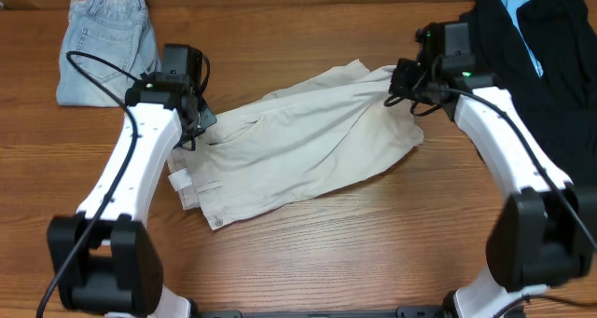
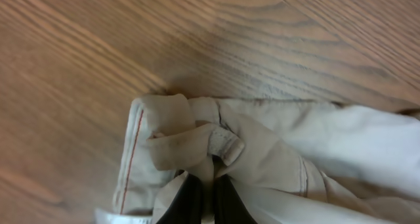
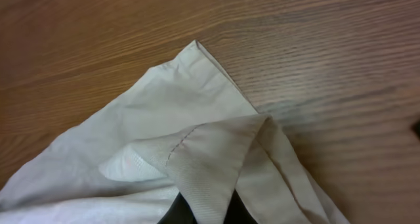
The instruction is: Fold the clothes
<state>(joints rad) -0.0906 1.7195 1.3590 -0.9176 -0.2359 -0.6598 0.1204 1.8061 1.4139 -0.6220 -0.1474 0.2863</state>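
The beige shorts (image 1: pixel 308 145) lie spread across the middle of the table, waistband end at the lower left, leg end at the upper right. My left gripper (image 1: pixel 198 127) is shut on a bunched fold at the waistband; in the left wrist view the cloth (image 2: pixel 197 145) is pinched between the black fingers (image 2: pixel 203 198). My right gripper (image 1: pixel 403 83) is shut on a hem corner of the leg; in the right wrist view a folded flap (image 3: pixel 216 152) is clamped between the fingers (image 3: pixel 207 214).
Light-blue denim shorts (image 1: pixel 104 46) lie folded at the far left. A pile of black garments with light-blue trim (image 1: pixel 546 48) sits at the far right. A small white tag (image 1: pixel 182 180) sticks out by the waistband.
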